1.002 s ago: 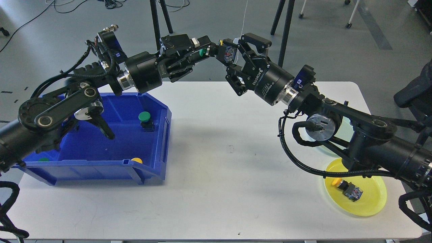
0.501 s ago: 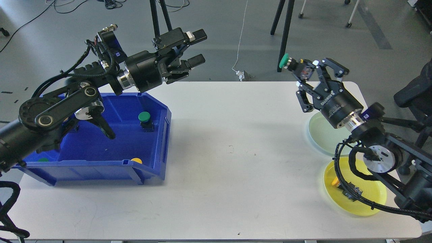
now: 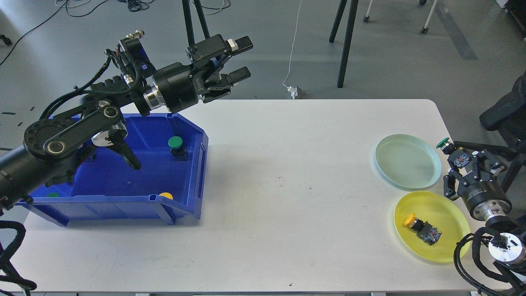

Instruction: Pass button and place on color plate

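Observation:
My right gripper [image 3: 459,158] is shut on a green-capped button [image 3: 444,144] and holds it just past the right rim of the pale green plate [image 3: 407,161]. My left gripper [image 3: 242,59] is open and empty, raised above the table's far edge, right of the blue bin [image 3: 123,201]. A yellow plate [image 3: 448,246] at the front right holds a yellow-capped button [image 3: 421,228]. Inside the bin stands another green button [image 3: 176,146]; a yellow cap [image 3: 166,195] and a green cap [image 3: 52,194] show near the bin's front wall.
The white table [image 3: 279,222] carries the bin at the left and the two plates at the right. Tripod legs [image 3: 347,41] stand on the floor behind the table. A dark chair [image 3: 507,111] sits at the right edge.
My right arm has swung from the handover point at the table's far middle to the right and down, carrying the green button beside the green plate. My left gripper let go, opened and stayed raised.

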